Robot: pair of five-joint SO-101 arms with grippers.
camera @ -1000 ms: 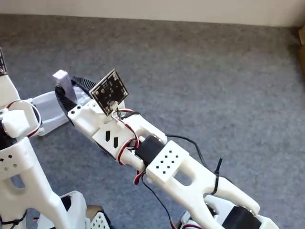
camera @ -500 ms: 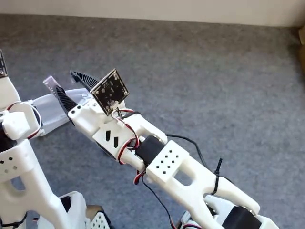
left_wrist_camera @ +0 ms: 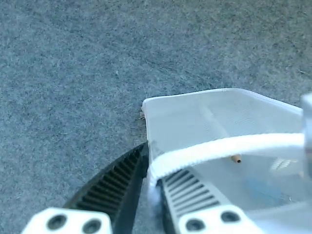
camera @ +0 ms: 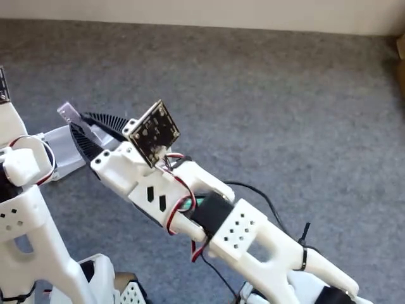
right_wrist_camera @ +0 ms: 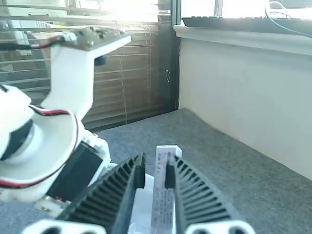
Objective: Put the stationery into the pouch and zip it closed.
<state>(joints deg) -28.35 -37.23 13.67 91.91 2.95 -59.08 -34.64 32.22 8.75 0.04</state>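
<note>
A clear plastic pouch (camera: 59,143) lies at the left of the grey carpet, its mouth held up. My left gripper (left_wrist_camera: 148,157) is shut on the pouch's white zipper edge (left_wrist_camera: 219,147). Inside the pouch (left_wrist_camera: 195,114) I see a pencil tip (left_wrist_camera: 236,159) and something blue, blurred. My right gripper (camera: 90,128) hovers over the pouch's mouth, slightly open around a pale flat eraser-like stick (camera: 68,113). In the right wrist view the stick (right_wrist_camera: 163,195) stands between the black ribbed fingers (right_wrist_camera: 122,187) of the gripper (right_wrist_camera: 155,161) and juts past their tips.
The left arm (camera: 25,183) stands at the near left, and the right arm (camera: 209,209) crosses the carpet diagonally from the near right. A pale wall (camera: 202,12) borders the carpet (camera: 285,101) at the far side.
The stick has tipped from upright to leaning out over the pouch's far edge. The right arm's wrist has turned and drawn back a little from the pouch.
</note>
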